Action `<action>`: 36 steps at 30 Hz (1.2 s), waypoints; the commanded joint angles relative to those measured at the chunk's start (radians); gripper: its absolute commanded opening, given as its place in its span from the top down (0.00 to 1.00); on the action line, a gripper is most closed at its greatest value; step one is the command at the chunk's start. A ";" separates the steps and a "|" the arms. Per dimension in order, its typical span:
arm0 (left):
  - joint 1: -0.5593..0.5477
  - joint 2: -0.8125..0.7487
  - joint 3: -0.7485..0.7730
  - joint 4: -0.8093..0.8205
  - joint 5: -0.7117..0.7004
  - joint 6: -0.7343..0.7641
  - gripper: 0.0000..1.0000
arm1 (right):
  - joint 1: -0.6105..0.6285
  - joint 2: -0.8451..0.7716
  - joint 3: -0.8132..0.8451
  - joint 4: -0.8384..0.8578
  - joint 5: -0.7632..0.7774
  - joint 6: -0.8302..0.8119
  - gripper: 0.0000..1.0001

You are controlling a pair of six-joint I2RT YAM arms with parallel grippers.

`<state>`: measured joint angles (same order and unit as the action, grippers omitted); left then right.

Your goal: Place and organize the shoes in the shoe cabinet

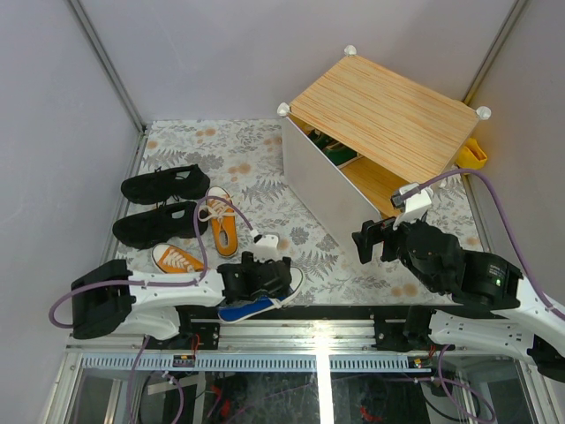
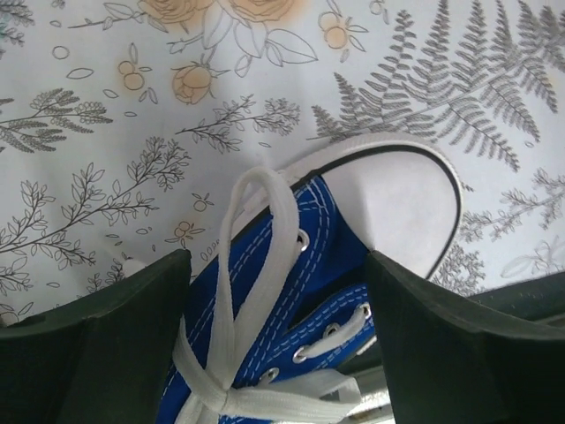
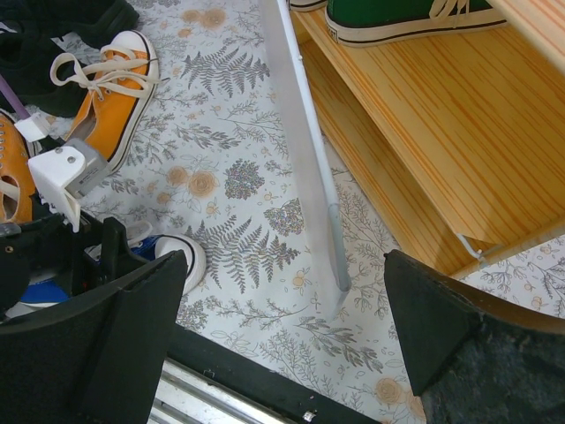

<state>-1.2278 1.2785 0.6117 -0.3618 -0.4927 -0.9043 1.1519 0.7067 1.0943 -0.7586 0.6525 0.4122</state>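
Observation:
A blue shoe [image 1: 247, 309] with white laces lies at the near edge of the floral mat, and its white toe cap [image 2: 397, 194] points away from the arm. My left gripper [image 1: 275, 283] straddles its laced upper [image 2: 291, 265], one dark finger close on each side and the jaws still wide. My right gripper [image 1: 375, 240] hovers open and empty in front of the shoe cabinet [image 1: 388, 115], near the bottom edge of its open white door [image 3: 300, 132]. Green shoes [image 3: 397, 18] sit on an inner shelf. Two orange shoes [image 1: 221, 221] [image 1: 177, 259] and two black shoes [image 1: 165, 184] [image 1: 159, 223] lie on the left.
A yellow object [image 1: 470, 155] sticks out behind the cabinet at the right wall. The black front rail [image 1: 318, 318] borders the mat just below the blue shoe. Grey walls close in the left, back and right.

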 commanded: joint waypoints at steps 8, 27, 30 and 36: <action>-0.019 0.089 -0.062 0.019 -0.096 -0.109 0.99 | 0.002 -0.026 -0.016 0.001 0.013 0.026 0.01; -0.020 -0.418 0.412 -0.476 -0.422 0.023 1.00 | 0.002 -0.076 -0.025 0.120 -0.082 -0.038 0.01; -0.018 -0.447 0.493 -0.487 -0.481 0.080 1.00 | 0.002 0.003 -0.025 0.124 -0.061 -0.047 0.01; -0.019 -0.430 0.683 -0.490 -0.586 0.225 1.00 | 0.002 0.106 -0.043 0.310 -0.424 -0.076 0.01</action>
<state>-1.2430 0.8364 1.1713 -0.8703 -0.9260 -0.7990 1.1519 0.7727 1.0645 -0.6334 0.5091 0.3695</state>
